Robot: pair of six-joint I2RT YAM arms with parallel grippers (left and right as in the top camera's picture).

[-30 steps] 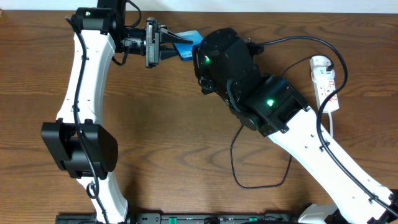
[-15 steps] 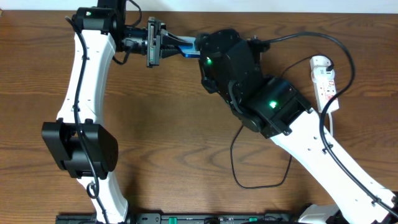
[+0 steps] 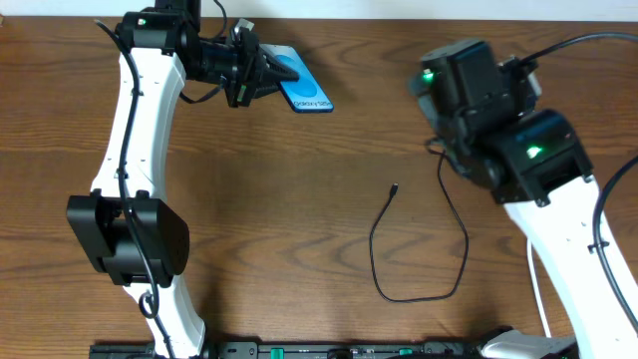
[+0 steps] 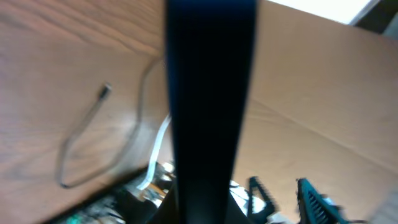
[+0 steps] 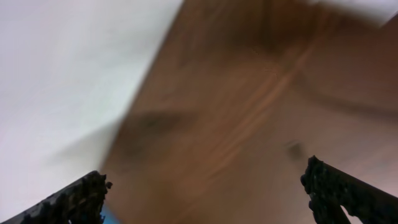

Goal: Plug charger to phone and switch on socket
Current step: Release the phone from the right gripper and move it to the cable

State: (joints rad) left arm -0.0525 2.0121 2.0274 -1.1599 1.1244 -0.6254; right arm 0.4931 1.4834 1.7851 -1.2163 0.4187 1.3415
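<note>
The phone point(image 3: 301, 82), light-blue screen up, is at the back of the table, and my left gripper point(image 3: 261, 76) is shut on its left end. In the left wrist view the phone point(image 4: 211, 93) is a dark, edge-on bar that hides my fingertips. The charger point(image 3: 447, 214) lies loose on the wood in a loop, its plug tip point(image 3: 395, 187) free and well short of the phone. That tip point(image 4: 104, 91) also shows in the left wrist view. My right gripper point(image 5: 211, 199) is open, with only blurred wood between its fingers point(image 5: 74, 199). The socket is hidden under my right arm point(image 3: 498, 120).
A white cord point(image 3: 539, 289) runs beside my right arm at the right side of the table. The table's far edge and a pale wall point(image 5: 68, 74) lie just behind the phone.
My right gripper has opened and swung away to the right of the phone. The charger's plug tip now lies on the table. The left gripper still holds the phone, which has turned slightly.
</note>
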